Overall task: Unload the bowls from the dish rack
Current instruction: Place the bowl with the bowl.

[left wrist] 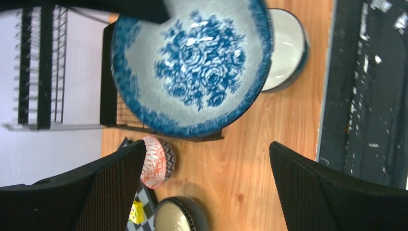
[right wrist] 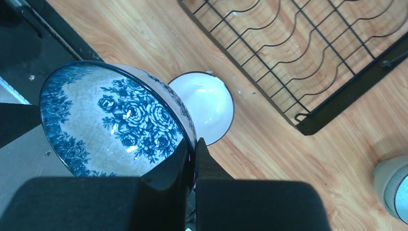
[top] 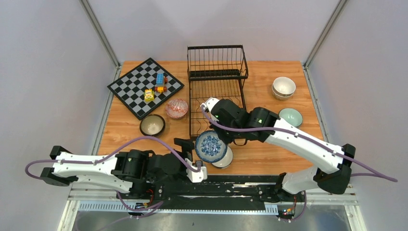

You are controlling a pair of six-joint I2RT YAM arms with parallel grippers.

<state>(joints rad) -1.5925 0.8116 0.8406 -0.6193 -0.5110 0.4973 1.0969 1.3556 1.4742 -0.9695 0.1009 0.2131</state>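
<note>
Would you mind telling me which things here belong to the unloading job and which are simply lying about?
Part of the job:
dish rack
blue floral bowl, pinched by the right gripper
white bowl
red-patterned bowl
brown bowl
stacked cream bowls
mint bowl

Just lying about:
chessboard
toy blocks on it

The left arm (top: 91,166) lies low and folded along the near edge of the bench, its forearm running out to the left pincer (left wrist: 207,147), whose two black fingers (left wrist: 110,187) stand wide apart with nothing between them. The right arm (top: 298,142) bends at the elbow and reaches across towards the other arm, wrist tipped downward. The right pincer (right wrist: 195,149) is closed tight on the rim of a blue-flowered bowl (right wrist: 110,120), which it holds tilted just ahead of the left pincer's open fingers.
</note>
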